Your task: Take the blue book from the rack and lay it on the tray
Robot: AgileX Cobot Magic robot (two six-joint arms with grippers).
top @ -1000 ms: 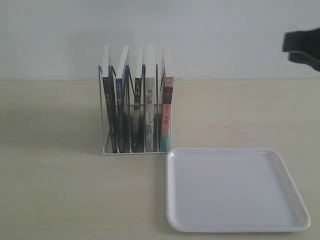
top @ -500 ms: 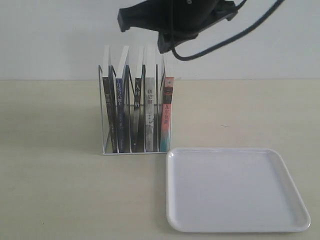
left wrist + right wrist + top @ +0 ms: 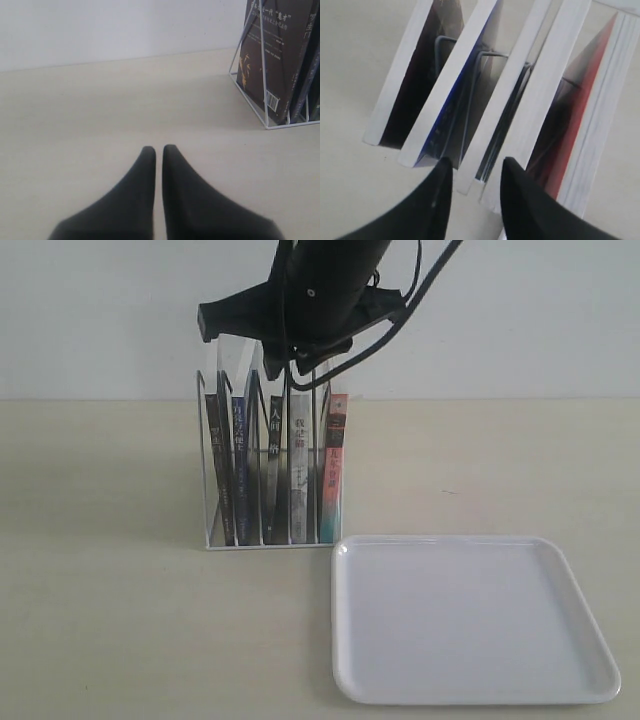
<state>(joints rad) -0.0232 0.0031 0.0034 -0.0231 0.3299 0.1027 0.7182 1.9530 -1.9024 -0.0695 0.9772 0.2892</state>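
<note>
Blue book (image 3: 447, 85) — just beside the parted right jaws, not between.

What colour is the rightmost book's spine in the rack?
Pink-red above, teal below, on the rightmost book; exterior view shows it best.

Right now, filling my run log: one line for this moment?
right gripper: open over rack | blue book: in rack | left gripper: shut | tray: no book
</note>
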